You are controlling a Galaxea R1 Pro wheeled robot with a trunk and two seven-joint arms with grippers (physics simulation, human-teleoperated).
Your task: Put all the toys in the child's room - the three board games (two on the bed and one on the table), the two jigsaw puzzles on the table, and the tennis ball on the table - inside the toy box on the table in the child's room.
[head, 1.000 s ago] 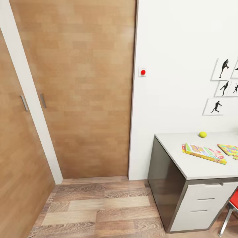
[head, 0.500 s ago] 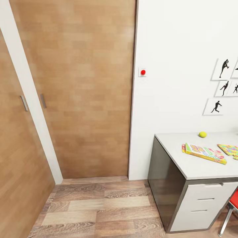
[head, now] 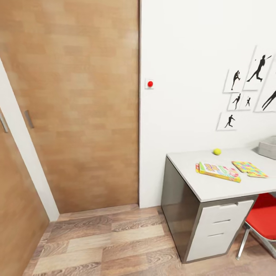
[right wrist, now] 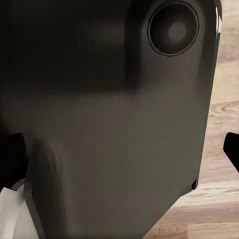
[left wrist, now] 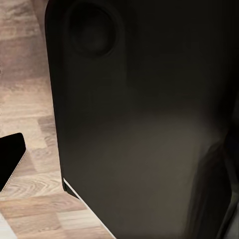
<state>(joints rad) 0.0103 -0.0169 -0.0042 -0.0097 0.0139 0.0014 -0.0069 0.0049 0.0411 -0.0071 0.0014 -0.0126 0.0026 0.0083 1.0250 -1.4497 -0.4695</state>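
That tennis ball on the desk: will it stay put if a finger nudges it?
Probably not. The tennis ball is round and sits free on the flat table, so a nudge likely rolls it. It looks small, likely light.

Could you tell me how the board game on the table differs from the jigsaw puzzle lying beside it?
The board game is a box with visible thickness and a yellow-green side edge; the jigsaw puzzle is a thin board. The board game's top carries big cartoon lettering, while the jigsaw puzzle shows a patchwork of coloured pieces. The board game lies nearer the table's left end. Both lie flat, apart from each other.
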